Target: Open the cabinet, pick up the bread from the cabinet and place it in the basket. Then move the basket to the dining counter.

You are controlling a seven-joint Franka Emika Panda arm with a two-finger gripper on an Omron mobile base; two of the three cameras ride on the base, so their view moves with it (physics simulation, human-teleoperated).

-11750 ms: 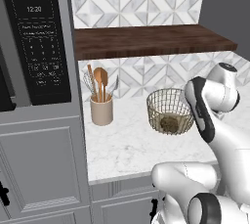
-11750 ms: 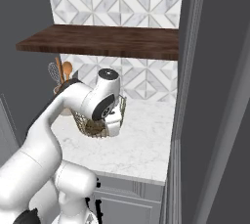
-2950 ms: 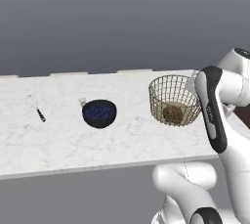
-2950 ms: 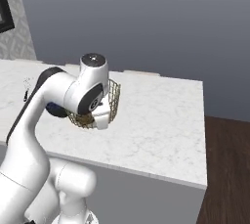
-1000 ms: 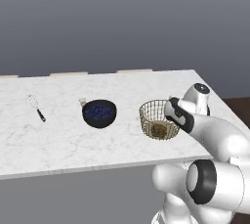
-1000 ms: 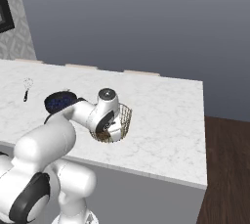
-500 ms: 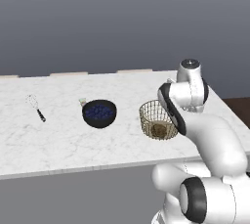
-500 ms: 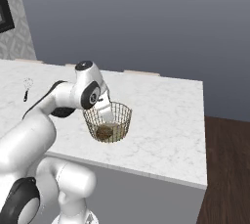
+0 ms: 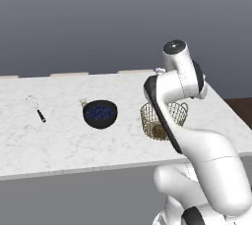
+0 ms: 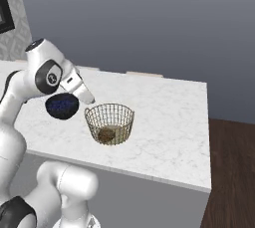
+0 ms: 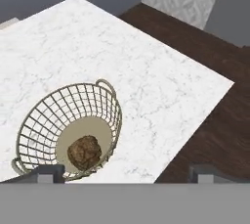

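On the dining counter (image 10: pixel 169 117), the basket (image 10: pixel 109 123) holds the bread (image 11: pixel 84 152).

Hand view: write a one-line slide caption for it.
Bread in the wire basket on the marble dining counter.

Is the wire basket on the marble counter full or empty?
Not empty: the basket holds a single brown bread bun lying on its beige base, with room all around it.

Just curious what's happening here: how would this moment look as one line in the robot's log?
basket: on dining counter | bread: inside basket | end effector: open, above basket rim, holding nothing | nearby: dark bowl, whisk
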